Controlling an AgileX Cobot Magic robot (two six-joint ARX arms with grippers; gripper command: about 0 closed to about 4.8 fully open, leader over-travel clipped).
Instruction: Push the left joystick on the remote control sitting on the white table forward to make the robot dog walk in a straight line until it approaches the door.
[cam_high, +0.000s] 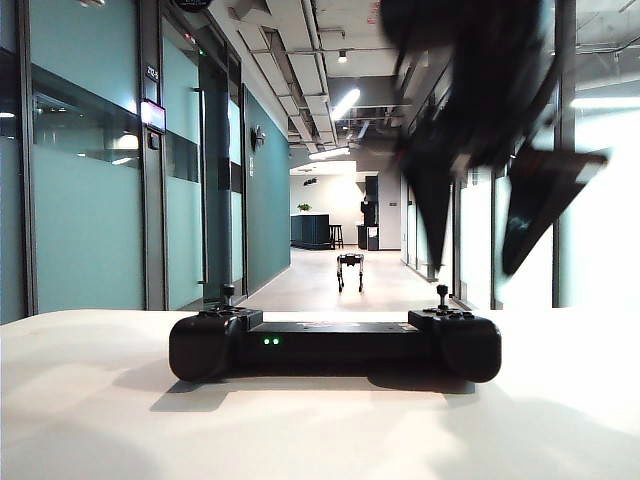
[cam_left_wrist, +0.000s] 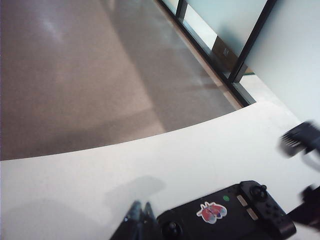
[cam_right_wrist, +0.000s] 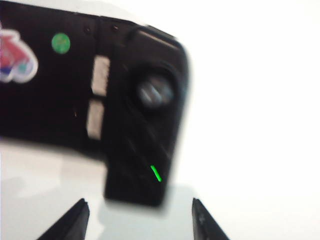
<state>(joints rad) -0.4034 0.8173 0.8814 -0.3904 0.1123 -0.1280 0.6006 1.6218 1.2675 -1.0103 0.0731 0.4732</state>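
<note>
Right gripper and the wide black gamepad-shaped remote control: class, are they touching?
Apart. In the exterior view the open right gripper hangs above the wide black gamepad-shaped remote control, with hallway showing between its fingertips and the right thumbstick.

The remote control (cam_high: 335, 345) lies on the counter (cam_high: 90, 410); the right gripper (cam_high: 490, 235) hangs above its right end, the left gripper (cam_left_wrist: 141, 216) high above the counter. The robot dog (cam_high: 350, 270) stands beyond, down the corridor

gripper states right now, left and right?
Left claw: tips together, looks closed, holding nothing, high above the table.
Right claw: open, empty, hanging above the remote's right end.
</note>
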